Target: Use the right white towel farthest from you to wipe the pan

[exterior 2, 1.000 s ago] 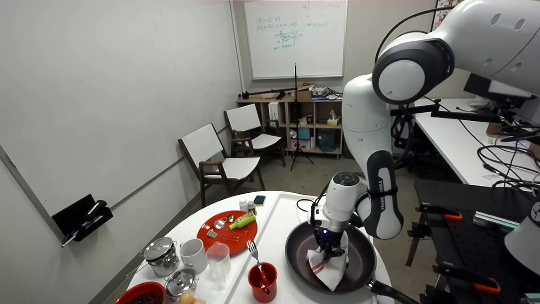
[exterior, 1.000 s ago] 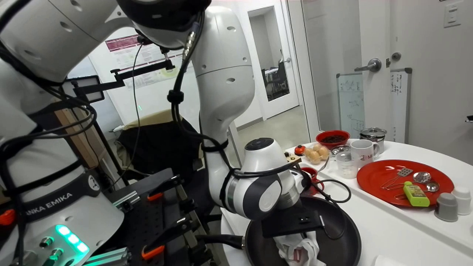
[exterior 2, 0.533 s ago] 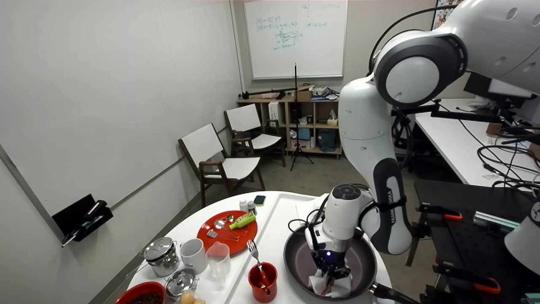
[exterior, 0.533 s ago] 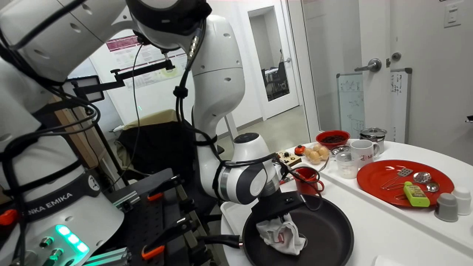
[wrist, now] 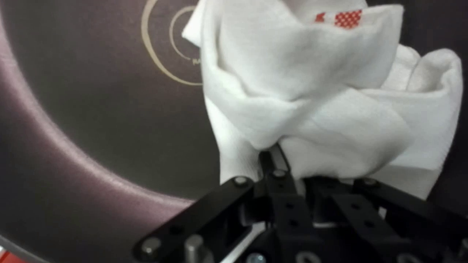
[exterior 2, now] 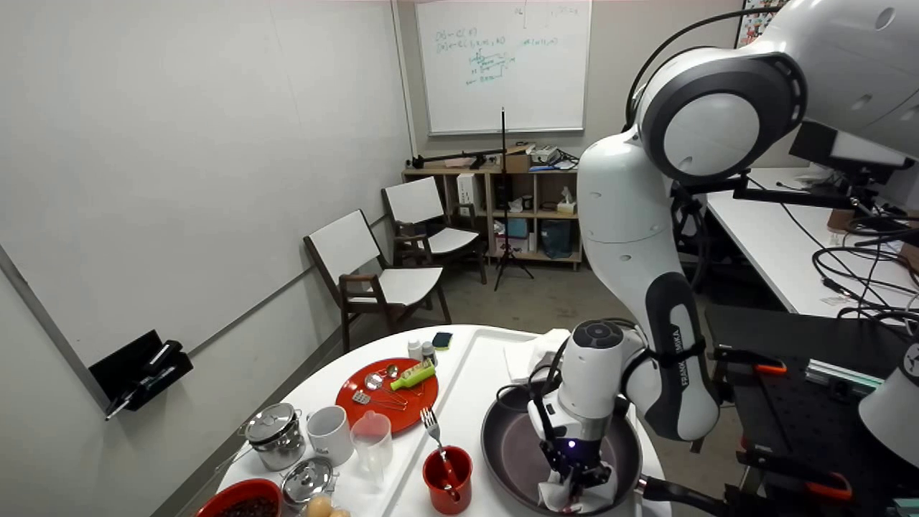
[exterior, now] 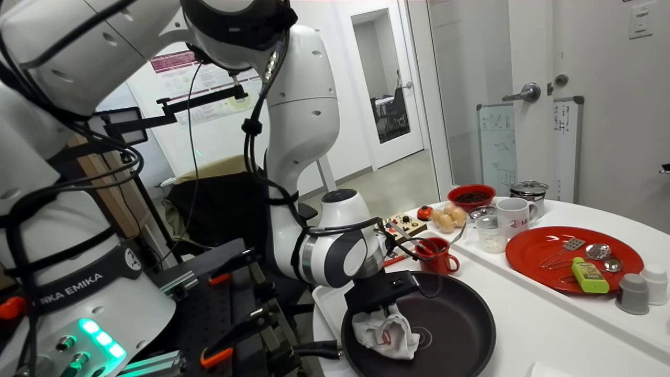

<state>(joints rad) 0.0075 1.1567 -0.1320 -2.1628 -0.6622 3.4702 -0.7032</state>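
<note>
The large black frying pan [exterior: 460, 324] sits near the table edge, its handle [exterior: 319, 349] reaching out past the edge. It also shows in an exterior view [exterior 2: 511, 439] and in the wrist view [wrist: 109, 109], with pale rings part covered. A crumpled white towel [exterior: 384, 337] with a red mark lies in the pan on the handle side; it also shows in the wrist view [wrist: 310, 73]. My gripper [wrist: 292, 160] points down and is shut on the towel; a fold hides one fingertip. Another white cloth [exterior 2: 528, 355] lies behind the pan, part hidden by the arm.
A red mug [exterior 2: 446, 485] with a fork stands close beside the pan. A red round tray [exterior: 528, 251] holds utensils and a green bottle. A clear measuring cup, a white mug, a steel pot, eggs and a red bowl [exterior: 471, 195] stand further along the table.
My gripper has moved across the pan with the towel toward the handle side. More of the pan's centre rings show in an exterior view. The pan has shifted slightly.
</note>
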